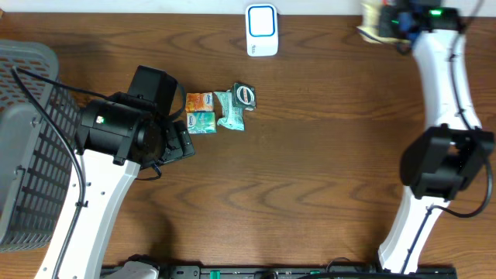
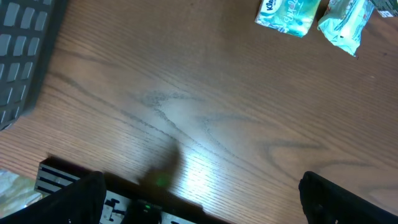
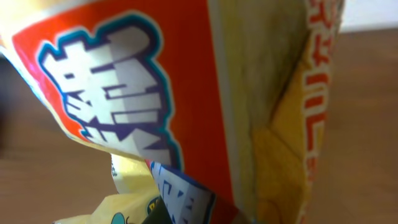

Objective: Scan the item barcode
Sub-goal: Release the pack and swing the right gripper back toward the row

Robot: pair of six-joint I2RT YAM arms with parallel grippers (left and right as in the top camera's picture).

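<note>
The blue-green pack has a white patch with blue letters on it, but the edge of the left wrist view cuts them off, so no word can be read. The orange pack beside it has marks too small to read. The snack bag has big white letters with blue edges on a red-orange patch. A row of red letters runs down its yellow side. They are not English letters, and I cannot read them.

The snack bag is yellow and red-orange, shiny and crinkled, with a fold down one side. It is up off the table at the far right corner, to the right of the scanner. The right gripper is closed tight on it. The bag is so close to the right wrist camera that it fills almost the whole view.

A grey basket with a grid wall sits at the far left. Next comes the left gripper, well above the table with its fingers spread wide and nothing in them. Just past it lie the orange pack, the blue-green pack, a pale green pack and a small square dark green pack, all close together. The white and blue scanner stands at the far edge, near the middle. The table is dark brown wood with wavy lines in it, and light shines off it.
</note>
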